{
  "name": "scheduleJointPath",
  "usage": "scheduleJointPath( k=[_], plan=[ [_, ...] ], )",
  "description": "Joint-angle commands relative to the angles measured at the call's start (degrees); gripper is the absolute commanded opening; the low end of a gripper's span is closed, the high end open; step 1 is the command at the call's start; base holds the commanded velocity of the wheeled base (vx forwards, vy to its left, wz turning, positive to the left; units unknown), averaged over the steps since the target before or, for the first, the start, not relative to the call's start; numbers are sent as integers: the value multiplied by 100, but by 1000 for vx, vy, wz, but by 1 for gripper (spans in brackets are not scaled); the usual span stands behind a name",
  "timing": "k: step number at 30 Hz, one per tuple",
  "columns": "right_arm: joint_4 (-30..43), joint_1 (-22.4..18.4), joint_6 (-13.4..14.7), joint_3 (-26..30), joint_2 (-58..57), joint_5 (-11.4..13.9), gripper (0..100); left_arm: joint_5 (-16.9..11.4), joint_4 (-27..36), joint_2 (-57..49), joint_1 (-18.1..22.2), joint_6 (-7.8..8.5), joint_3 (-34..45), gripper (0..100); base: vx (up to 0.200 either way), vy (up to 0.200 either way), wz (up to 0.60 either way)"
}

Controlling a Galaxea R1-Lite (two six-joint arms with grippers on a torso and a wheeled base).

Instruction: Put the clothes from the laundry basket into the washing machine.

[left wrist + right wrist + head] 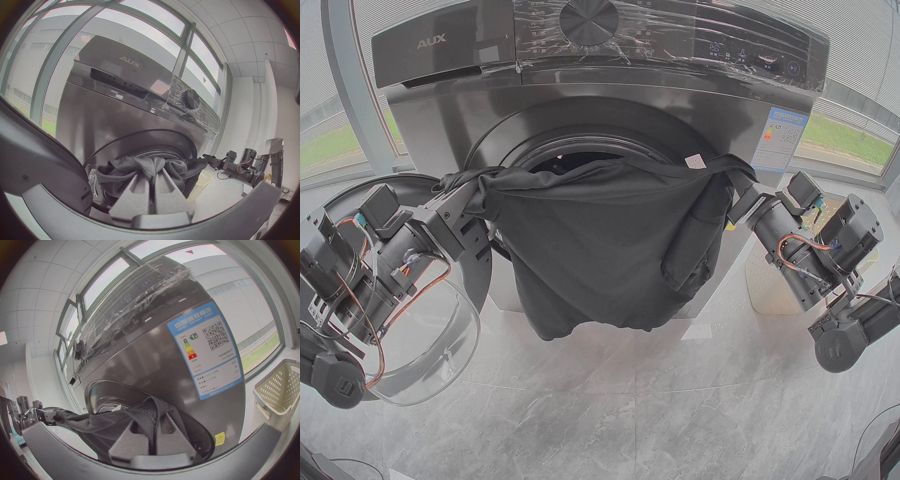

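Black garment [600, 244] corner pinched tight by left gripper [461, 200], mid-left | stretched across centre before washing machine opening [569, 162] | right gripper [739, 180] mid-right, clamped on other corner | risk: low-hanging hem catching below opening, staying outside.

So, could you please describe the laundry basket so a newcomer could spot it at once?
Start at the dark grey front-loading washing machine. On the floor beside its right side, below the blue energy label, stands the laundry basket. It alone is pale beige, with perforated plastic walls.
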Motion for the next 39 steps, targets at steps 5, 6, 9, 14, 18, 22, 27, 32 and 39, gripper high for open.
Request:
scheduleJointPath(
  k=[5,6,9,14,18,22,27,32,39],
  plan=[
    [5,67,-14,-130,-152,-28,0,-1,5,20,21,1,-4,0,0,0,0],
    [5,76,-14,-121,-178,-28,0,8,5,20,21,1,-4,0,0,0,0],
    [5,94,-14,-95,-196,-28,0,8,14,20,12,1,13,0,0,0,0],
    [5,182,-5,107,-161,-28,0,-1,14,38,-6,9,110,0,0,0,0],
    [5,217,-5,248,-161,-28,0,-27,14,56,3,9,172,0,0,0,0],
    [5,243,-5,292,-161,-28,0,-45,23,82,3,9,207,0,0,0,0],
    [5,243,-5,301,-134,-28,0,-62,49,91,3,9,233,0,0,0,0],
    [5,243,-5,362,-99,-28,0,-71,49,117,3,9,259,0,0,0,0],
    [5,234,4,389,-90,-37,0,-71,40,249,-23,9,295,0,0,0,0]
  ],
)
